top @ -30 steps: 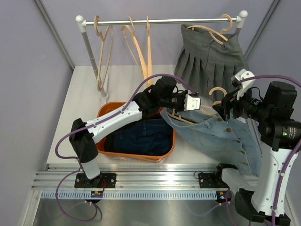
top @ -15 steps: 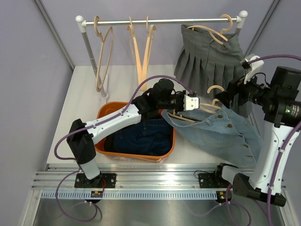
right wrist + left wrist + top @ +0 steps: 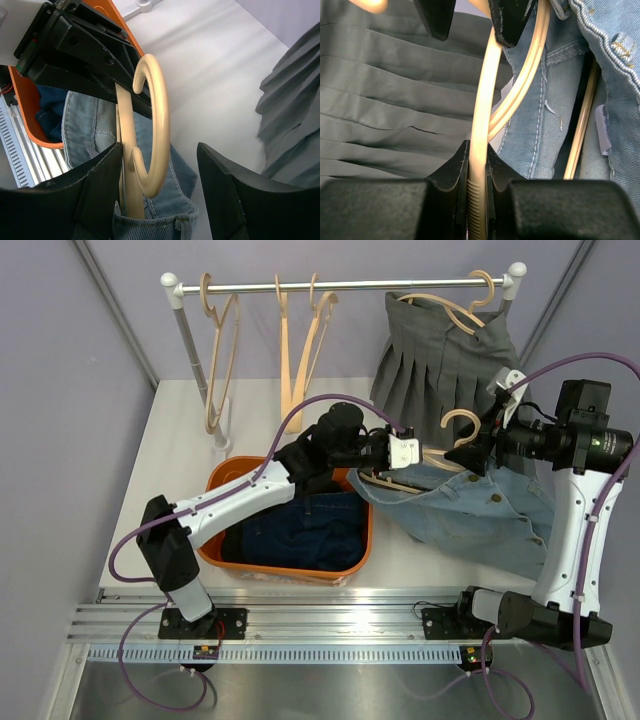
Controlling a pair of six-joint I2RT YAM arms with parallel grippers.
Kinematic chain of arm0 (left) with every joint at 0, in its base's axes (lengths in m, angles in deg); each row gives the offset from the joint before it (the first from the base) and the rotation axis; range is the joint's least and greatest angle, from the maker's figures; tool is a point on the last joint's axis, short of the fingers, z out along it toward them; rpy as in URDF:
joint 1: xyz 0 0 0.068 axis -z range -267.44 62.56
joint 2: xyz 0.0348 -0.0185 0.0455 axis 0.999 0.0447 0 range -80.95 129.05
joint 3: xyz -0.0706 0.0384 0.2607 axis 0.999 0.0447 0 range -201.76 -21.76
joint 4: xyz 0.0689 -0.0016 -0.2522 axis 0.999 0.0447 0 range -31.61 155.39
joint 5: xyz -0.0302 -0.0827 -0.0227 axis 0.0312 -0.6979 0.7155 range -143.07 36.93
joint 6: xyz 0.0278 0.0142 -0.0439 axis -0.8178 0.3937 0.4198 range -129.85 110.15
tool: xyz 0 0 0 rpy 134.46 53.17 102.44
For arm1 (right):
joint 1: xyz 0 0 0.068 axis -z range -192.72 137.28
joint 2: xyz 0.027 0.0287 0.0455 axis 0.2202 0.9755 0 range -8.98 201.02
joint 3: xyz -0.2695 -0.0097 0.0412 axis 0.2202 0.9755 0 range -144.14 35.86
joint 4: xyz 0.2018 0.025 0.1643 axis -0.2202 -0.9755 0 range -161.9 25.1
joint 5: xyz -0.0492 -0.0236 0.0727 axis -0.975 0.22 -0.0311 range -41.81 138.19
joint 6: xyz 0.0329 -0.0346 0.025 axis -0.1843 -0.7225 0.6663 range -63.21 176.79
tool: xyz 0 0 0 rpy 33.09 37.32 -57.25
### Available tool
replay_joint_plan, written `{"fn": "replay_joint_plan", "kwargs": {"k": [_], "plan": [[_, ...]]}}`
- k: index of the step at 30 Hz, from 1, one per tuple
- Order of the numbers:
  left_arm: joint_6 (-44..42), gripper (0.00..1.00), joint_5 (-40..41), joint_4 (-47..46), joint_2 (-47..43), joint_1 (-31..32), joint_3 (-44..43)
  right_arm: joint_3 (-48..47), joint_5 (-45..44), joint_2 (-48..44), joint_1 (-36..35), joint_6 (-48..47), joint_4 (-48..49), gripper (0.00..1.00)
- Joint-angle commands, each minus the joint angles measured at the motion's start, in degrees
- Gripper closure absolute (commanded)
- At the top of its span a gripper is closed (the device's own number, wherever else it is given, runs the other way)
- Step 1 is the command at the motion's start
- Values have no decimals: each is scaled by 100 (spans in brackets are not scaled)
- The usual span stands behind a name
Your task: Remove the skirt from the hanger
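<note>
A light-blue denim skirt (image 3: 470, 512) hangs on a pale wooden hanger (image 3: 462, 426) held over the table, right of the basket. My left gripper (image 3: 404, 452) is shut on the hanger's arm (image 3: 485, 100); its jaws (image 3: 478, 155) pinch the wood, with the denim (image 3: 555, 100) to the right. My right gripper (image 3: 487, 446) is open at the hanger's hook. In the right wrist view the hook (image 3: 156, 125) stands between the spread fingers (image 3: 160, 195), close to the left one, and the skirt's waistband (image 3: 150, 226) lies below.
An orange basket (image 3: 300, 568) holding dark denim sits under the left arm. A grey pleated skirt (image 3: 445, 365) hangs on the rail (image 3: 340, 285) behind; it also shows in the left wrist view (image 3: 385, 100). Empty hangers (image 3: 215, 350) hang at the rail's left.
My right arm has lowered slightly and its gripper has come in around the hanger's hook. The denim skirt has lifted away from the front edge. The empty hangers have swung.
</note>
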Motion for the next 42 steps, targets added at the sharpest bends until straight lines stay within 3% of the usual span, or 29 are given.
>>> {"fn": "replay_joint_plan", "kwargs": {"k": [1, 5, 14, 25, 27, 31, 34, 38, 39, 41, 42], "plan": [[194, 100, -323, -827, -273, -7, -441, -283, 412, 193, 7, -721, -1170, 33], [185, 100, -332, -809, -194, 1, -556, -372, 342, 396, -37, -1107, -1696, 38], [-201, 100, -244, -405, 70, 1, -1030, -47, -141, 177, -283, -1328, -1742, 40], [-1414, 100, -16, 571, 395, 37, -1715, 85, -950, -34, -301, -1442, -1576, 50], [-1511, 100, 37, 597, 421, 37, -1768, 129, -1029, -78, -301, -1503, -1610, 50], [-1634, 100, 99, 685, 448, 45, -1865, 182, -1117, -157, -301, -1478, -1550, 36], [-1704, 100, 142, 729, 404, 37, -1804, 33, -1030, -122, -301, -1407, -1724, 36], [-1748, 100, 178, 721, 369, 37, -1777, 76, -836, -61, -301, -1372, -1742, 50], [-1757, 100, 178, 703, 369, 37, -1778, 94, -758, -35, -301, -1363, -1742, 60], [-1784, 100, 204, 694, 369, 37, -1786, 112, -669, -26, -301, -1293, -1742, 69], [-1801, 100, 222, 651, 377, 37, -1795, 120, -573, -25, -301, -1275, -1742, 80]]}}
